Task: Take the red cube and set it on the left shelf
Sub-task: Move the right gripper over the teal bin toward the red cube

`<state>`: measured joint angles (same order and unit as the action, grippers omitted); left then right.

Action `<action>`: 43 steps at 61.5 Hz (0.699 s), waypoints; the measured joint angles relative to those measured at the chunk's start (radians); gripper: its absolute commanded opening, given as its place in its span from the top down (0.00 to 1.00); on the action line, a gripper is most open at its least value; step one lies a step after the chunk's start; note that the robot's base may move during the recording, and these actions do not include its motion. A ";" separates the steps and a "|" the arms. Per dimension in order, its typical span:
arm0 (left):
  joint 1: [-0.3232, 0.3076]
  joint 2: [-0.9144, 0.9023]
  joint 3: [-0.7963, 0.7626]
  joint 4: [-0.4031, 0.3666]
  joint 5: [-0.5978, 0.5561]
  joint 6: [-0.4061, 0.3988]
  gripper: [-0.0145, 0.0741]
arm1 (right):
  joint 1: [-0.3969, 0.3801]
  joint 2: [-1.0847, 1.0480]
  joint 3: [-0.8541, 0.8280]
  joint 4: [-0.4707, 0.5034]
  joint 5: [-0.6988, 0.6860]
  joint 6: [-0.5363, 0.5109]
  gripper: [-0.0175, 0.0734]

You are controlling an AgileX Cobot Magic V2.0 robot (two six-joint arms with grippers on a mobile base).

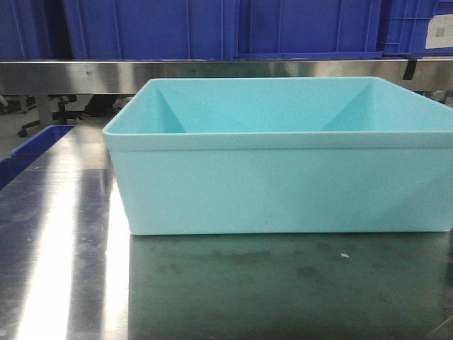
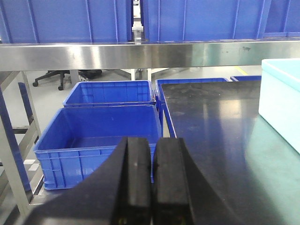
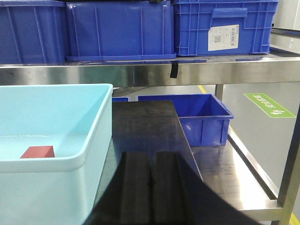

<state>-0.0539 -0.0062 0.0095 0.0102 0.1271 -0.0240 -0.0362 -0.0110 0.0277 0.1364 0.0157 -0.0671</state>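
A red cube (image 3: 38, 152) lies on the floor of a light teal bin (image 3: 56, 164), seen only in the right wrist view. The same bin (image 1: 283, 184) fills the front view, where its wall hides the cube, and its corner (image 2: 281, 103) shows at the right of the left wrist view. My right gripper (image 3: 152, 161) is shut and empty, low over the dark table just right of the bin. My left gripper (image 2: 152, 150) is shut and empty, left of the bin near the table's left edge.
A steel shelf (image 1: 212, 71) carrying blue crates (image 3: 117, 28) runs across behind the bin. Open blue crates (image 2: 101, 136) stand on a lower level left of the table, and another blue crate (image 3: 201, 115) stands to the right. The dark steel table (image 1: 283, 290) lies in front.
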 measured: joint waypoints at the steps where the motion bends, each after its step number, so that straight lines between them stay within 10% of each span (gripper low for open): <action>1: 0.000 0.000 0.000 0.000 0.000 0.000 0.72 | 0.000 0.000 0.000 0.000 0.000 0.000 0.75; 43: 0.000 0.000 0.000 0.000 0.000 0.000 0.72 | 0.000 0.000 0.000 0.000 -0.002 0.000 0.75</action>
<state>-0.0539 -0.0062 0.0095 0.0102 0.1271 -0.0240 -0.0362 -0.0110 0.0277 0.1364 0.0134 -0.0671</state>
